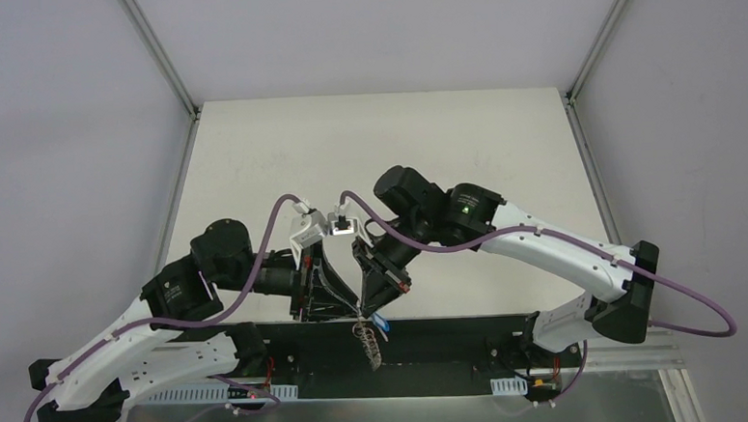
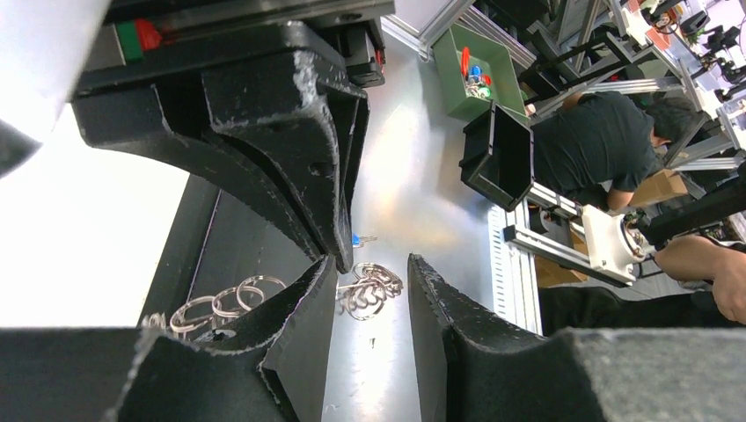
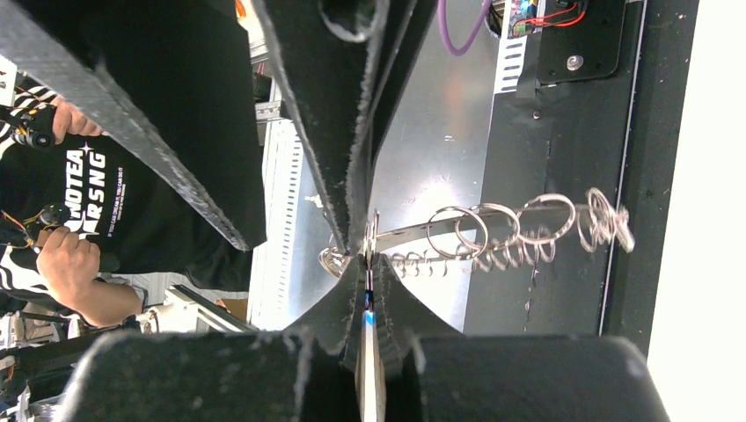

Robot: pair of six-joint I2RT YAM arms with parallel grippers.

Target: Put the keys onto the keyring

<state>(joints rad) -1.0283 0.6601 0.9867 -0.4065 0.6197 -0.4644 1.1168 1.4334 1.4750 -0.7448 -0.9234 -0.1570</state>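
Observation:
My right gripper (image 1: 369, 310) (image 3: 369, 255) is shut on the blue-tagged key (image 1: 381, 320). A sliver of blue (image 3: 369, 303) shows between its pads. The keyring (image 1: 368, 343) hangs edge-on just below the fingertips over the black strip at the near table edge. Its wire loops show in the right wrist view (image 3: 501, 230) and the left wrist view (image 2: 371, 288). My left gripper (image 1: 344, 307) (image 2: 371, 259) is open, tip to tip with the right one, with nothing between its jaws. The blue key (image 2: 356, 239) peeks past the right gripper's fingers (image 2: 299, 158). The black-tagged key is out of view.
The white table (image 1: 376, 143) stretches behind the arms, with frame posts at its back corners. A black base strip (image 1: 473, 336) runs along the near edge. The left wrist view shows a green bin (image 2: 475, 70), a black bin (image 2: 501, 154) and seated people beyond the table.

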